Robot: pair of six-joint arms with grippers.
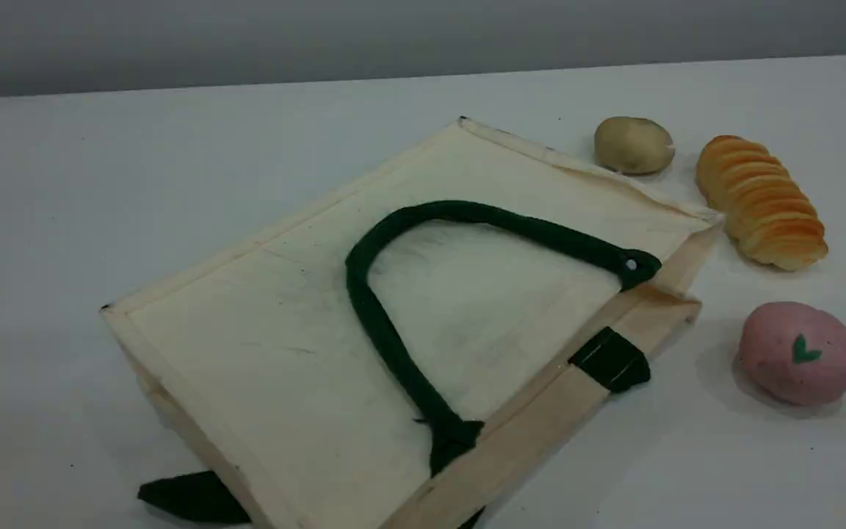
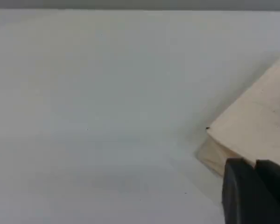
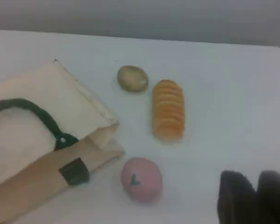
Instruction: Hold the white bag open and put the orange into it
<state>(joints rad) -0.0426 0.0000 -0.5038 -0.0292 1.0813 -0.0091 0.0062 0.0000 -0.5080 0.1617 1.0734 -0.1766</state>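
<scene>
The white bag (image 1: 261,330) lies flat on the table, its mouth edge toward the right, with a dark green rope handle (image 1: 382,323) looped on top. The orange lies right of the bag. Neither arm appears in the scene view. In the left wrist view my left gripper (image 2: 254,186) hovers just off a corner of the bag (image 2: 261,121), its fingertips nearly together with nothing between them. In the right wrist view my right gripper (image 3: 255,196) hangs over bare table right of the bag (image 3: 28,98), also nearly closed and empty.
Right of the bag sit a brownish potato (image 1: 634,145), a ridged golden bread loaf (image 1: 761,202) and the orange, a pink speckled ball (image 1: 797,353) with a green mark. A green strap patch (image 1: 612,360) sits on the bag's side fold.
</scene>
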